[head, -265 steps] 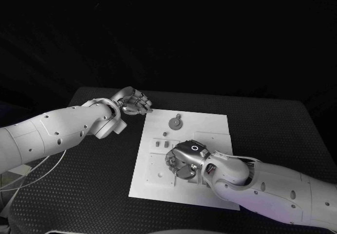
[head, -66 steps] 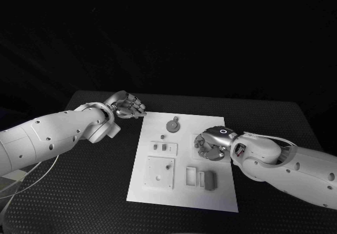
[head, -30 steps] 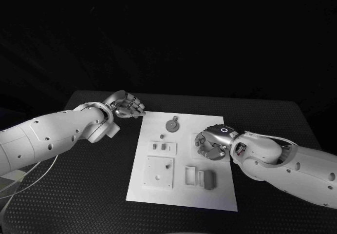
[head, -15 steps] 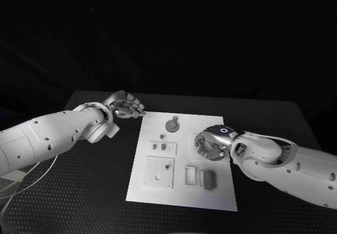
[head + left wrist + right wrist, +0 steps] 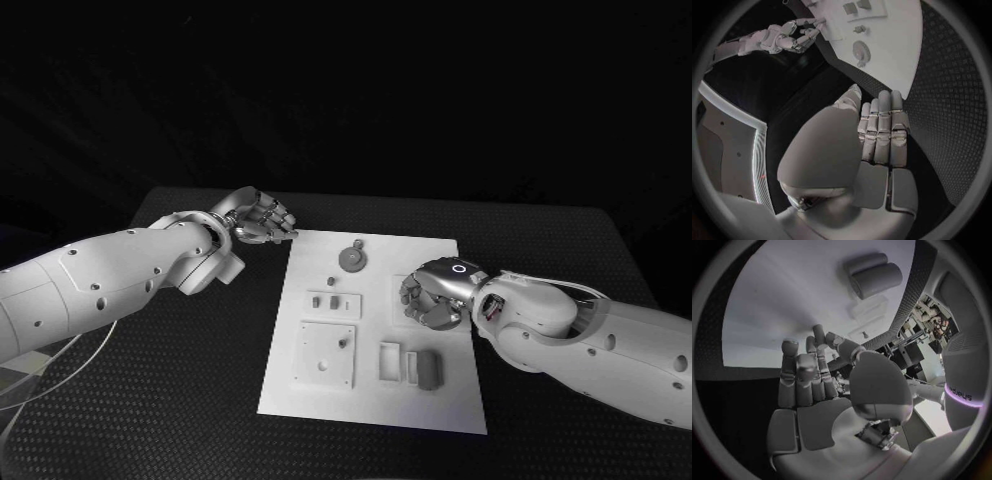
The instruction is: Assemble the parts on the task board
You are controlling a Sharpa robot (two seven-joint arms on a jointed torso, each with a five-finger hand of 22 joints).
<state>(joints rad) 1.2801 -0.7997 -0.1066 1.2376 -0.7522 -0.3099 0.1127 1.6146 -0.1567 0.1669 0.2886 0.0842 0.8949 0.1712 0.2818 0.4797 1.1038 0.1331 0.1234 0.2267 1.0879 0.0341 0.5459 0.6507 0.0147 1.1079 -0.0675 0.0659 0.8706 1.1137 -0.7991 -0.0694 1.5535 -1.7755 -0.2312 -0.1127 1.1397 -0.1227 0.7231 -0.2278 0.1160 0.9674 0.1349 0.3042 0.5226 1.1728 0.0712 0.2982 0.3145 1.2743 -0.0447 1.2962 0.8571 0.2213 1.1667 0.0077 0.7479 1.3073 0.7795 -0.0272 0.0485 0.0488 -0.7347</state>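
Lying flat in the middle of the black textured bench (image 5: 173, 400), the white rectangular task board (image 5: 447, 400) carries several small grey parts. A round grey disc part (image 5: 353, 258) sits near the board's far end, between the two hands and closer to the left one; in the left wrist view the same disc (image 5: 861, 51) lies just beyond that hand's fingertips. Nearer the robot than the disc are a small raised plate with two little grey pieces (image 5: 335, 300) and a larger square white plate (image 5: 326, 353), both on the side of the right hand that faces the left arm. Two upright grey block parts (image 5: 410, 366) stand side by side just below the right hand, toward the robot. The silver right hand (image 5: 430, 297) hangs over the board's right edge with its fingers curled inward; the right wrist view (image 5: 811, 390) shows nothing plainly held between them. The silver left hand (image 5: 260, 216) is off the board, beside its far left corner, fingers folded close together and holding nothing in the left wrist view (image 5: 879, 135).
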